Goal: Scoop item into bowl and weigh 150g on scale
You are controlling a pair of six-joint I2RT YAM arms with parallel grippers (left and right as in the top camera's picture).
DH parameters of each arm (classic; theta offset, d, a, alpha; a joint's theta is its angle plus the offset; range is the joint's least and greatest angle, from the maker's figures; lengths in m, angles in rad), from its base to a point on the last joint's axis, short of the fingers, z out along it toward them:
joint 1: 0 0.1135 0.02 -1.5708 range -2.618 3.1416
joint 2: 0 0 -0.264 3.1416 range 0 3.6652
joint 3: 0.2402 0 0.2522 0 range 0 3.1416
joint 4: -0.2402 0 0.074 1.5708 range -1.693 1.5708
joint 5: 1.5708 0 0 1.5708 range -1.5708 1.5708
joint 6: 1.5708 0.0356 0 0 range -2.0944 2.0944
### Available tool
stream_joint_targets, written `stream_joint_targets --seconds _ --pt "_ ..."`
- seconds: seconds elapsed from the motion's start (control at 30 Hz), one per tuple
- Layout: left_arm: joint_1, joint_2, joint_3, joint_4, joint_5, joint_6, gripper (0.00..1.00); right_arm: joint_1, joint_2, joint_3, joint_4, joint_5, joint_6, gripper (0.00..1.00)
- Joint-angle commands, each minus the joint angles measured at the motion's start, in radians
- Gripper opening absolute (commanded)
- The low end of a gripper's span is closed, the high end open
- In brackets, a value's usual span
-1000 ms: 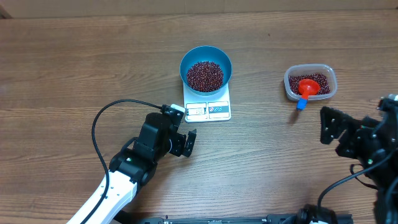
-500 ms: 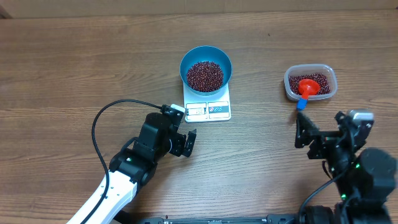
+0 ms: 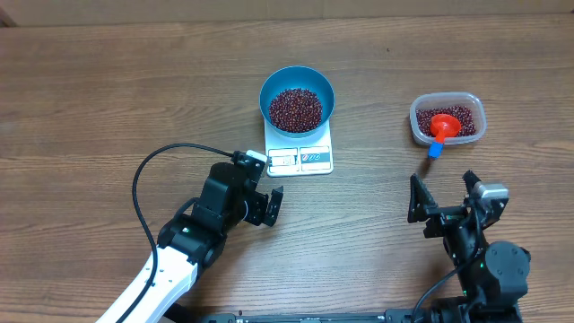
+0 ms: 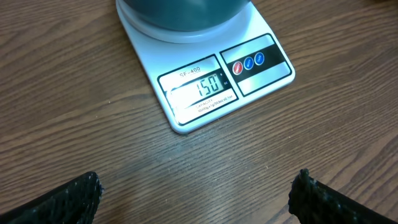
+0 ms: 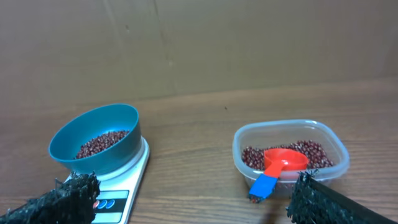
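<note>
Blue bowl (image 3: 267, 85) sits on the scale (image 3: 301, 160), centred on the platform, same spot as a second ago. Beans (image 3: 296, 109) fill its bottom in a maroon heap. Scale display (image 4: 200, 87) reads 150 in the left wrist view. More beans lie in the clear tub (image 3: 481, 121) off to the right on the worktop (image 3: 108, 90). Red scoop (image 3: 441, 126) rests in the tub, blue handle tip poking over the near rim. Tub and scoop unmoved

Left jaws: apart, empty, hovering just short of the scale's front edge, pointing at the display. Left arm has not shifted across the frames

Right jaws: apart, empty. This arm is the only change. A second ago it was at the far right edge of the overhead view, jaws facing left. Half a second ago it was swinging in. Now it sits lower and nearer centre, jaws facing up the worktop toward the tub, well apart from it. Right wrist view takes in the bowl on the scale at left and the tub with scoop at right
</note>
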State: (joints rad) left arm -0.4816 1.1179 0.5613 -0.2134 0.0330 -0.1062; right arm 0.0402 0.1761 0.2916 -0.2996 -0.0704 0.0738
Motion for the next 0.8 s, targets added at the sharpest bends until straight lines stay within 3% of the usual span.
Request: stream_joint_targets --seconds 0.0,0.37,0.77 --pt "0.004 0.006 -0.004 0.001 -0.007 -0.014 1.0 0.012 -0.053 -0.049 0.032 0.018 -0.005 1.0" --pt "0.004 0.006 -0.004 0.001 -0.007 -0.014 0.99 0.012 -0.156 -0.228 0.209 0.017 -0.004 1.0" --pt "0.004 0.006 -0.004 0.001 -0.007 -0.014 1.0 0.032 -0.174 -0.284 0.22 0.018 0.0 1.0"
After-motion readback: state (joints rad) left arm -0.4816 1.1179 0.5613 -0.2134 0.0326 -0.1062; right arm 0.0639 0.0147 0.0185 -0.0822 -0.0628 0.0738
